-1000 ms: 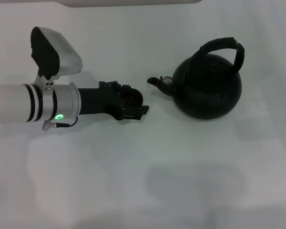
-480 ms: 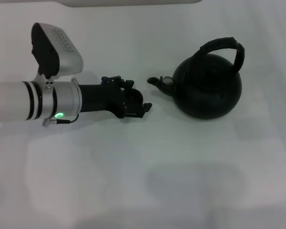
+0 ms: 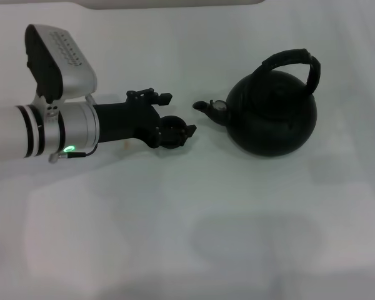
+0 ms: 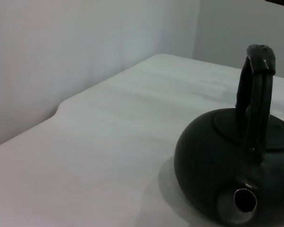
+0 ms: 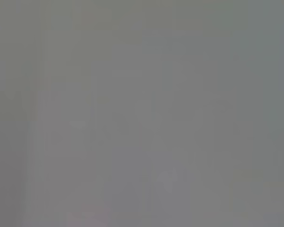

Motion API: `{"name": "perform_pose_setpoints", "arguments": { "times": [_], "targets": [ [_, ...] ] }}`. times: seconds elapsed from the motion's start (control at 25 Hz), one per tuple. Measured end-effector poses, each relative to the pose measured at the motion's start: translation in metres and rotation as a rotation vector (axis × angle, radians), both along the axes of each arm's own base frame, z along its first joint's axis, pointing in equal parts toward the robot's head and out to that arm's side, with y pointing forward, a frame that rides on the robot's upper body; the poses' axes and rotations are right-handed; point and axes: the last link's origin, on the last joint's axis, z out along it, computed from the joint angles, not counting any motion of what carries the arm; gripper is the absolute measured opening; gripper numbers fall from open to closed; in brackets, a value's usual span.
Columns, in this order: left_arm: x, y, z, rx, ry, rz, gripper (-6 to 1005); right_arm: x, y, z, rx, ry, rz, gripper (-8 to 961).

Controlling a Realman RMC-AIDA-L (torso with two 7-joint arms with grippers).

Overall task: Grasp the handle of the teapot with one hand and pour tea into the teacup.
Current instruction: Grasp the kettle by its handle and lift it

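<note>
Left gripper (image 3: 173, 130), my black two-fingered claw on its silver arm, has rolled and lifted a little over the last second, uncovering the small round black teacup (image 3: 170, 132) between its spread fingers; I judge it released; the round-bellied matte black teapot (image 3: 272, 112) stands just beyond, spout toward the cup, its black arched hoop handle (image 3: 292, 64) ungrasped; right gripper is unseen.

This looks like a test room or a lab, not a home. The surface (image 3: 250, 237) is plain white and wide, and it carries only a black teapot (image 3: 272, 119) and a small black teacup. In the left wrist view a bare pale wall (image 4: 75, 52) stands behind the surface, without any decoration. A robot arm (image 3: 44, 128) reaches over the surface.
</note>
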Motion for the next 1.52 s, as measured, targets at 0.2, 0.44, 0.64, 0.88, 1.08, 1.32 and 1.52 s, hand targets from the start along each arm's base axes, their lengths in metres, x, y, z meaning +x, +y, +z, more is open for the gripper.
{"name": "perform_pose_setpoints", "arguments": {
  "times": [0.2, 0.44, 0.64, 0.88, 1.08, 1.32, 1.52],
  "targets": [
    [-0.001, -0.004, 0.002, 0.001, -0.015, 0.004, 884, 0.008, -0.009, 0.002, 0.007, -0.016, -0.028, 838],
    [-0.010, -0.017, 0.016, 0.056, -0.038, 0.004, 884, 0.021, -0.032, 0.005, -0.019, -0.057, -0.046, 839],
    [-0.029, -0.033, 0.041, 0.190, -0.026, -0.024, 883, 0.026, -0.050, 0.009, -0.159, -0.027, -0.004, 839],
    [-0.054, -0.055, 0.065, 0.370, -0.070, -0.035, 875, 0.017, -0.067, -0.002, -0.427, 0.018, 0.074, 839],
    [-0.068, -0.077, 0.069, 0.440, -0.083, -0.069, 875, 0.001, -0.066, -0.025, -0.586, 0.002, 0.122, 839],
    [-0.095, -0.095, 0.086, 0.567, -0.220, 0.029, 876, -0.008, -0.037, -0.044, -0.680, -0.083, 0.104, 838],
    [-0.102, -0.109, 0.094, 0.629, -0.323, 0.070, 876, -0.020, -0.006, -0.049, -0.704, -0.164, 0.092, 838]
  ]
}}
